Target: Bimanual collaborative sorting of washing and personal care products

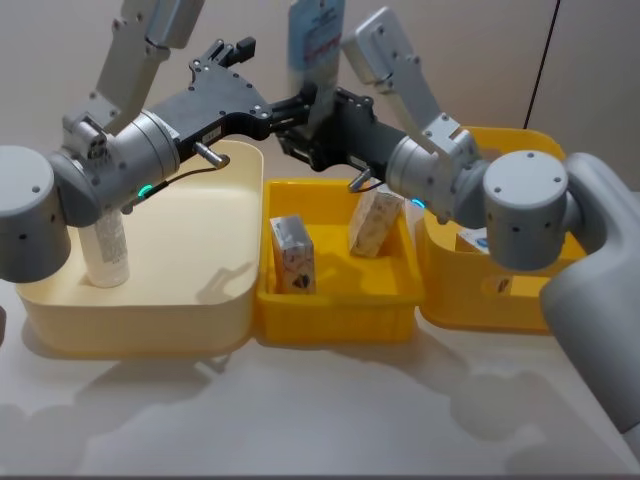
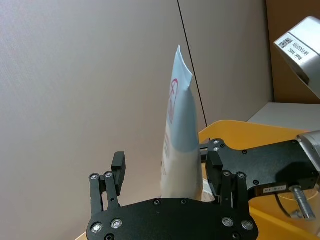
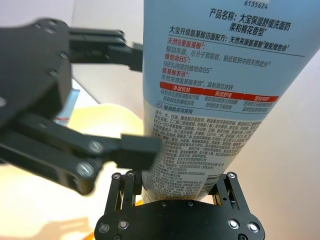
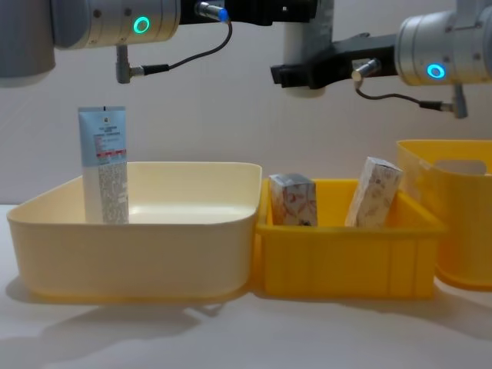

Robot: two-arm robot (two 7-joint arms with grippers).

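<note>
Handover in mid-air: right gripper [image 3: 172, 192] is clamped on the cap end of a light-blue tube [image 1: 316, 40], holding it upright above the middle yellow bin [image 1: 335, 305]. Left gripper [image 2: 165, 182] faces it from the other side, fingers spread to either side of the tube's lower body, already opened to let it go; in the right wrist view one left finger [image 3: 137, 150] sits right against the printed label. The right has taken the tube from the left and is now carrying it away. A second tube [image 4: 104, 165] already stands in that bin, below the left arm. Two floral cartons [image 1: 292, 255] [image 1: 375, 222] sit in the middle bin below both grippers. Far yellow bin [image 1: 520, 150] lies under the right arm.
</note>
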